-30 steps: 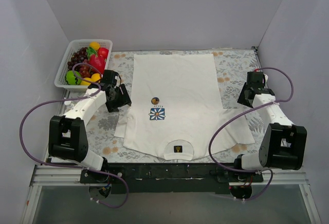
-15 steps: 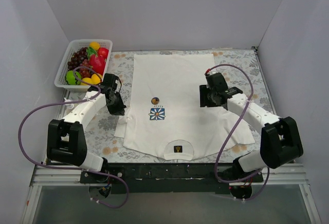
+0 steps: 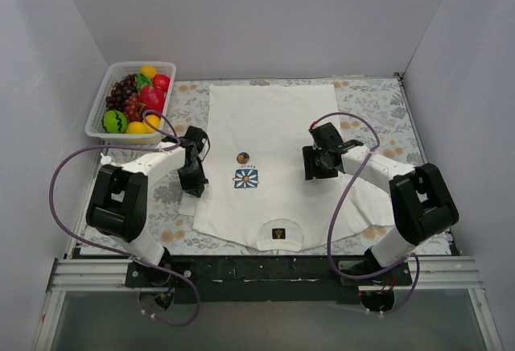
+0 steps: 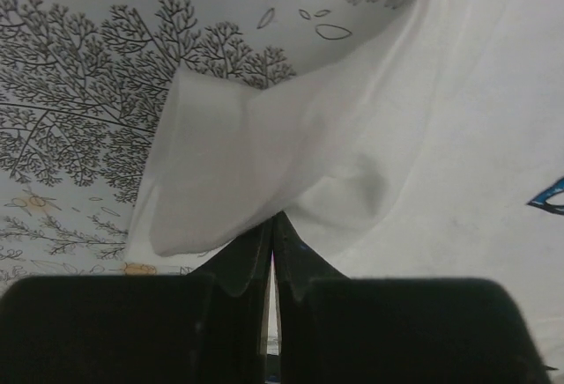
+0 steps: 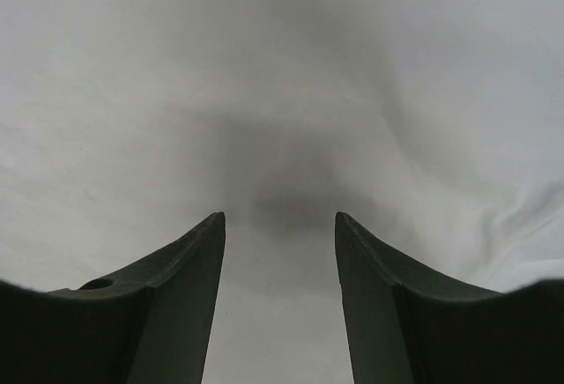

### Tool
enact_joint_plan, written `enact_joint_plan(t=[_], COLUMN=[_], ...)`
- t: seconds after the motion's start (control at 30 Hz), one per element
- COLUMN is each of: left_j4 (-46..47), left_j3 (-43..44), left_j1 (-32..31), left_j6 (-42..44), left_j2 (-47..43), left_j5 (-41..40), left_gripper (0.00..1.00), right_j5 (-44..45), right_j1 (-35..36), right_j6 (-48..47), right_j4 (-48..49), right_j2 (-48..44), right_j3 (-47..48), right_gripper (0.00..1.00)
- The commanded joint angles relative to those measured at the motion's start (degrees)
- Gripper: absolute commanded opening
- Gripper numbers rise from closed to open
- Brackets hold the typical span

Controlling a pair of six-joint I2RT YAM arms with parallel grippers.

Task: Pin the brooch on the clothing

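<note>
Shirt [image 3: 273, 121] surface between the left gripper [image 3: 193, 187] and the right gripper [image 3: 311, 171] is being left open from above; only the brooch [image 3: 243, 157] and the daisy print are lying in that lane. The shirt's left edge is being blocked by the left arm [image 3: 153, 160] and a raised sleeve fold [image 4: 256, 164]. The far-left corner is being occupied by a fruit basket [image 3: 121, 66]. Both sides are being closed in by walls [image 3: 48, 85].

our left white-and-black jointed arm [image 3: 149, 164] stretches inward from its base, elbow low and wrist bent down. its black two-finger left gripper [image 4: 271, 230] points downward with the jaws pressed together, only a hairline between them. our right white-and-black jointed arm [image 3: 374, 166] also reaches inward and low. its dark two-finger right gripper [image 5: 279, 218] faces down with the jaws clearly apart.
</note>
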Motion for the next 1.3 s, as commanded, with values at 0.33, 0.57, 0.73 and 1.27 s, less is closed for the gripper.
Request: enact_joint_plan(t=[0.33,0.57,0.73,1.27], left_j4=[-4.07,-3.54,-5.47,-9.52], left_j3=[7.27,9.91,10.00,15.70], left_j1=[0.35,2.54,4.92,5.97], left_j6=[-2.59,-1.18,-0.39,-0.31], left_j2=[9.19,12.97,15.44,9.20], left_j5=[-20.13,-23.12,-25.14,-23.84], left_gripper=[0.00,0.00,0.00,0.12], right_j5=[0.02,0.89,1.42,-0.24], right_j1=[0.13,0.13,0.05,0.05], right_j6=[-0.05,-0.49,-0.84,-2.07], right_j4=[1.79,1.08,0.47,-0.50], right_j2=[3.54,4.33,4.25,0.82], right_j3=[-2.23,-2.67,-2.67,1.63], right_gripper=[0.61,0.61,0.61,0.61])
